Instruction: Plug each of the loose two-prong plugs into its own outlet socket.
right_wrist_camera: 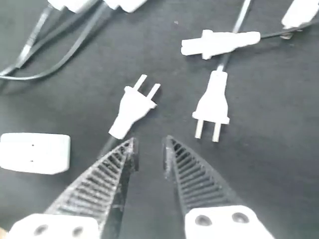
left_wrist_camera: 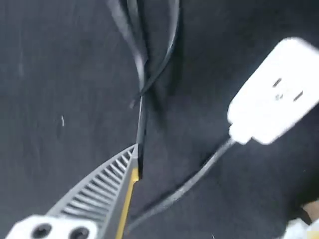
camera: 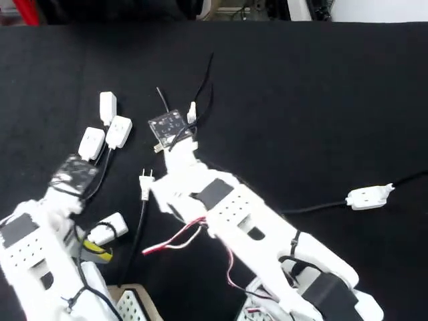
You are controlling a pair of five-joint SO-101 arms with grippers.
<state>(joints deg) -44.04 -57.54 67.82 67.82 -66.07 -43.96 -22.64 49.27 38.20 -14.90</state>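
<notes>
My right gripper is open just above the black cloth. A white two-prong plug lies right beyond its fingertips, prongs pointing away. A second plug lies beside it with prongs toward me, and a third plug lies crosswise farther off. A white outlet socket rests beside one finger. My left gripper sits at a thin black cord, with a white socket off to one side. From above, three sockets cluster ahead of the left arm and a loose plug lies between the arms.
Another socket lies far right on its black cord. One more socket sits by the left gripper's fingers. A small plug and black wires lie past the right arm's wrist board. Red and white wires hang under the right arm.
</notes>
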